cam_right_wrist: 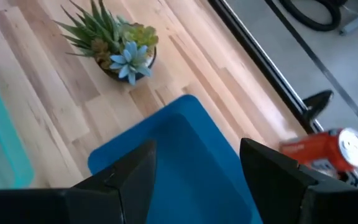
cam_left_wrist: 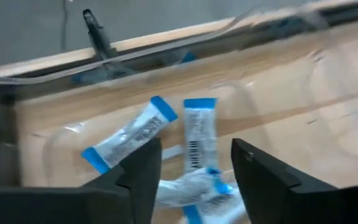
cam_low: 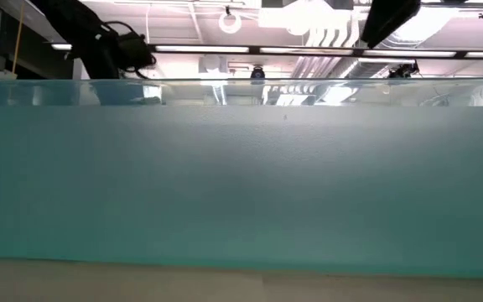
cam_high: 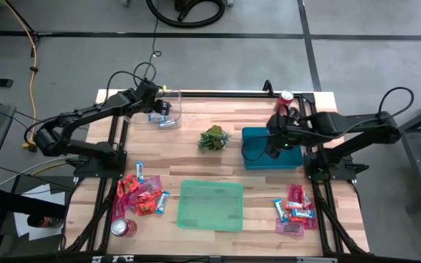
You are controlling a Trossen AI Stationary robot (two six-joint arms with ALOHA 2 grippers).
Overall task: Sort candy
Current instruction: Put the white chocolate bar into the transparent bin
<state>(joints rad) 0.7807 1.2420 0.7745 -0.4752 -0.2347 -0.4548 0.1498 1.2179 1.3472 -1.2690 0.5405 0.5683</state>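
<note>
Left claw (cam_left_wrist: 191, 171) held spread above clear tray (cam_high: 168, 109), far left on bench (cam_high: 196, 157); blue-and-white candy (cam_left_wrist: 199, 129) gathered there. Right claw (cam_right_wrist: 194, 171) spread, empty, above blue tray (cam_right_wrist: 185, 155), on the move.

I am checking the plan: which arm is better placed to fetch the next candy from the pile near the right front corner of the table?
Probably the right. The right gripper is open over the blue bin, on the same side as that candy pile. The left gripper is across the table over the clear container.
</note>
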